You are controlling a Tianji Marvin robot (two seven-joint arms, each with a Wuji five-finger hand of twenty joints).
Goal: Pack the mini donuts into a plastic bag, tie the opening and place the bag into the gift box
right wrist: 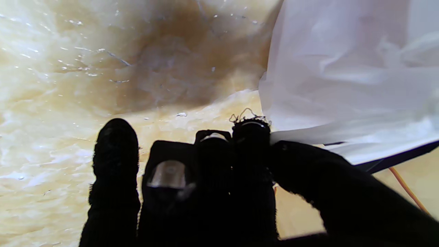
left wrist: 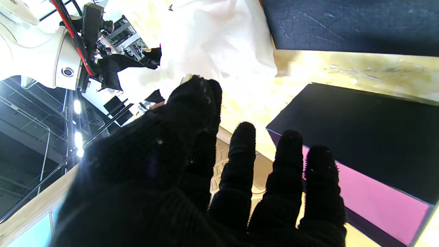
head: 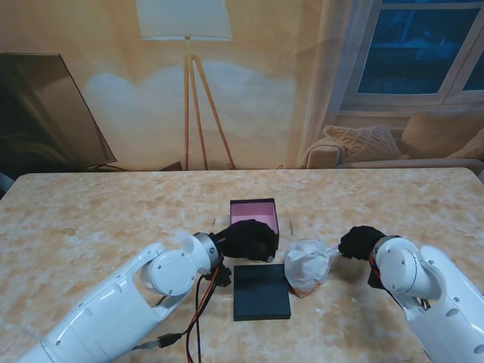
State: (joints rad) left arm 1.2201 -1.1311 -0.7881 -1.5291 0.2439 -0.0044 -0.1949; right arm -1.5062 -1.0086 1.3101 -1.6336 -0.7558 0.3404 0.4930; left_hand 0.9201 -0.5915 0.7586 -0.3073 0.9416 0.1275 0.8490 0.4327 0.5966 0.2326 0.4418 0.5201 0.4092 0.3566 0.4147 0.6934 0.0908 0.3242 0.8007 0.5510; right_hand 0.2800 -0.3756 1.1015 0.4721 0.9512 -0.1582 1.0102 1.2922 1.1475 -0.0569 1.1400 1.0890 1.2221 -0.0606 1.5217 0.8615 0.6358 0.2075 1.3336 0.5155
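Beside the gift box, right fingers pinch the plastic bag; left fingers spread empty.

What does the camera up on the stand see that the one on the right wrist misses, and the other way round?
Of the two, only the stand view shows the open gift box with its pink lining, the dark lid lying flat nearer to me, the left hand resting at the box, and the room behind the table.

Only the right wrist view shows, close up, the right hand's fingertips pinching the edge of the plastic bag.

Both show the right hand, the white bag and the marbled table.
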